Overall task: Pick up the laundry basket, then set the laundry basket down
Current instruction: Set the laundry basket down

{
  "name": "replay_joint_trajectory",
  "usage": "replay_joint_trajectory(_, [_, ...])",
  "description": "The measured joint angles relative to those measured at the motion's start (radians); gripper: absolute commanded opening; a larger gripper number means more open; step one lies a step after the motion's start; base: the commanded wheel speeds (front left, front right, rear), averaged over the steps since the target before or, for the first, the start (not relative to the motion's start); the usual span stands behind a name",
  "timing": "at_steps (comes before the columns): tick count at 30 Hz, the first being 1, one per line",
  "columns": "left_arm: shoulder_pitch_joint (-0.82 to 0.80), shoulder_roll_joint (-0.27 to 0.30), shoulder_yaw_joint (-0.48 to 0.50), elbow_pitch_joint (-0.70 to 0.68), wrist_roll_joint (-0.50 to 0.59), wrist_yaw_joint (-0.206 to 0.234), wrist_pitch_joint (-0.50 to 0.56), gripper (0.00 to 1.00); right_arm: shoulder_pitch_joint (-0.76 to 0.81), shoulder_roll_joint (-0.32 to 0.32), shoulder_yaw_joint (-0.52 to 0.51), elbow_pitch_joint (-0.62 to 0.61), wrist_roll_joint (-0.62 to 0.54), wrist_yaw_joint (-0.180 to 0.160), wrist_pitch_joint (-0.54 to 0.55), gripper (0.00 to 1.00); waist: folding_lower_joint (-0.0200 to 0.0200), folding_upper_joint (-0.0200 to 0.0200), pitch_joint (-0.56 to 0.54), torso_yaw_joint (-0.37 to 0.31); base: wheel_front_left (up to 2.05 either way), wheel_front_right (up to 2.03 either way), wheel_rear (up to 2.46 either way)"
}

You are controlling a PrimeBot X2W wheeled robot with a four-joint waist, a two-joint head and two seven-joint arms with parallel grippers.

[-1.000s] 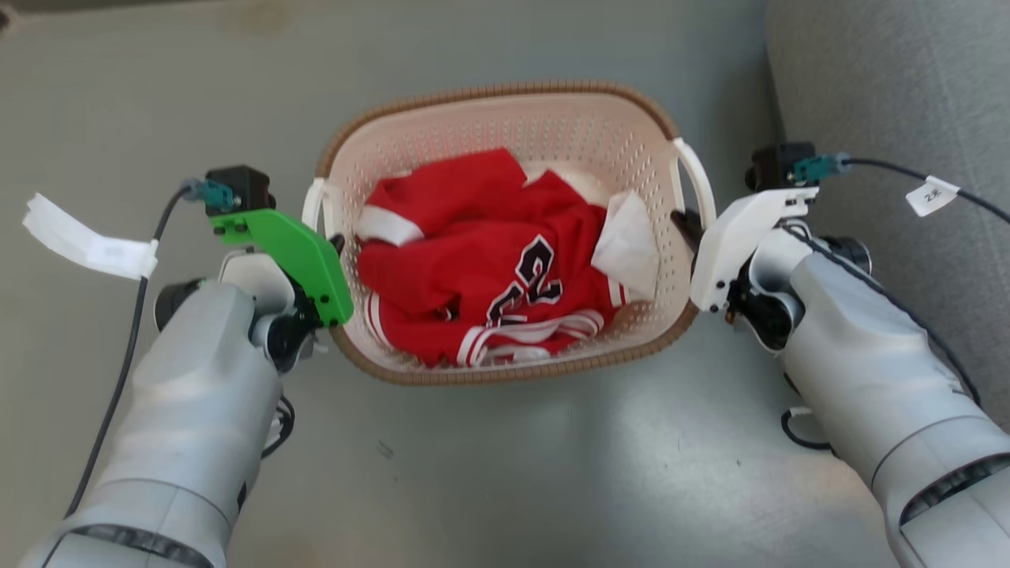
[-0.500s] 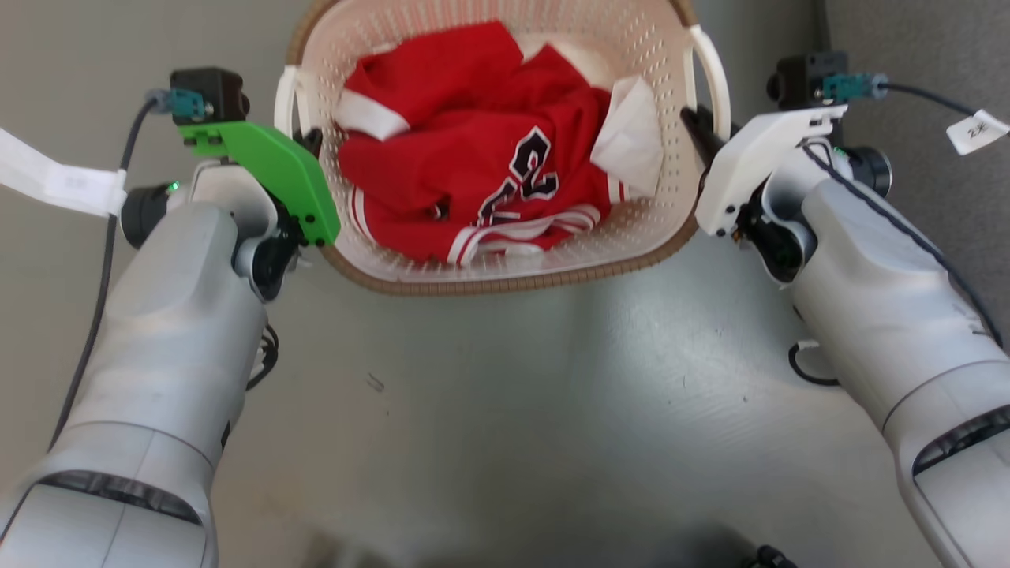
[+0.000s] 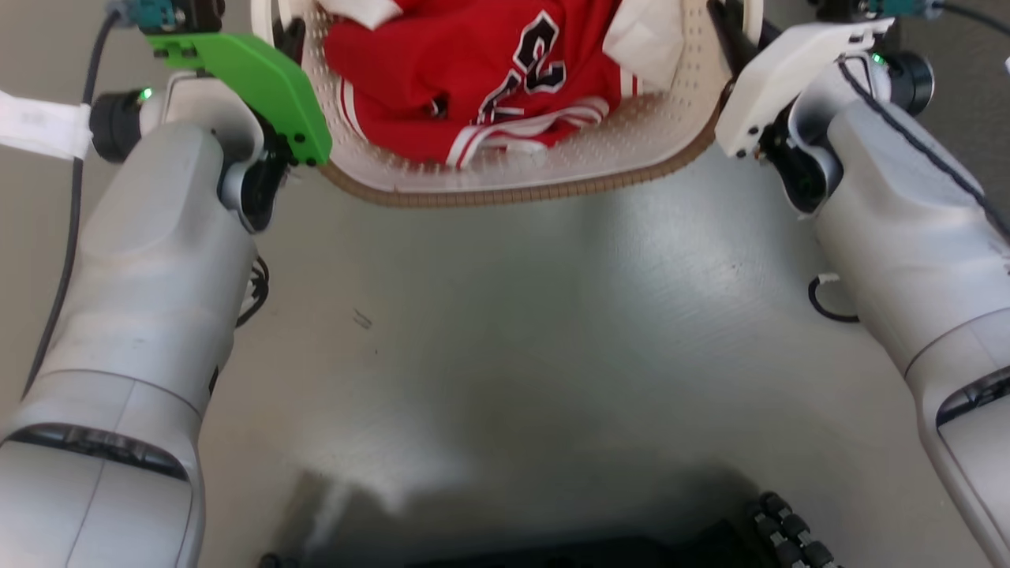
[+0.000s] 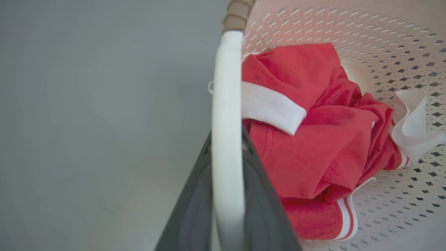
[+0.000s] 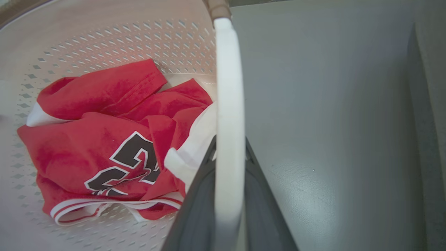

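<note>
the main risk is a handle slipping out of a claw; each white handle is a thin, smooth plastic strap, and the whole load rides on two narrow pinches, so a jerk or a slackened grip could drop one side; the left claw (image 4: 227, 134) is pressed together on the left handle (image 4: 226, 87), one dark finger on each side of it; the right claw (image 5: 230, 139) pinches the right handle (image 5: 228, 87) the same way; if one arm rose or sank faster than the other, the laundry basket (image 3: 513, 193) would tip, and the loose red jersey (image 3: 473, 71) and the white cloth (image 3: 647, 35) beside it could slide to the low side or spill over the rim; arms drifting apart or together would bend the handles, which look flexible, and might pop one free; an uneven set-down could land one corner first and twist the grip.

the laundry basket sits between the two claws over the bare grey floor (image 3: 505, 331); whether its bottom is clear of the floor i cannot tell; it is cream-white plastic, rounded-rectangular, its walls pierced with rows of small holes, with a brown woven-look band round the rim; the crumpled jersey, with black numerals edged in white, lies in the bottom, below the rim.
</note>
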Motion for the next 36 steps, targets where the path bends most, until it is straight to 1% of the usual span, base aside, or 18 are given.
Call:
replay_joint_trajectory(2, [-0.015, 0.0, 0.0, 0.0, 0.005, 0.002, -0.008, 0.0, -0.017, 0.0, -0.001, -0.001, 0.0, -0.008, -0.005, 0.0, 0.0, 0.0, 0.026, 0.001, 0.0, 0.0, 0.0])
replay_joint_trajectory(11, [-0.066, 0.005, 0.0, 0.005, 0.028, 0.003, -0.049, 0.0, -0.073, -0.002, -0.001, 0.003, -0.005, -0.009, -0.044, 0.0, 0.0, 0.0, 0.137, 0.005, 0.0, 0.0, 0.0])
replay_joint_trajectory(17, [-0.072, 0.002, -0.006, 0.026, 0.028, 0.002, -0.056, 0.0, -0.08, 0.003, -0.002, 0.021, -0.006, -0.009, -0.045, 0.0, -0.0001, 0.0, 0.189, 0.004, 0.0, 0.0, 0.0])
replay_joint_trajectory(23, [-0.08, 0.0, -0.01, 0.041, 0.028, 0.0, -0.065, 0.0, -0.093, 0.011, -0.002, 0.043, -0.006, -0.009, -0.052, 0.0, -0.0001, 0.0, 0.217, 0.0, 0.0, 0.0, 0.0])
replay_joint_trajectory(36, [-0.088, -0.007, -0.02, 0.076, 0.028, -0.019, -0.069, 0.0, -0.095, 0.027, -0.007, 0.087, -0.003, -0.008, -0.052, 0.0, -0.0002, 0.0, 0.234, -0.001, 0.0, 0.0, 0.0])
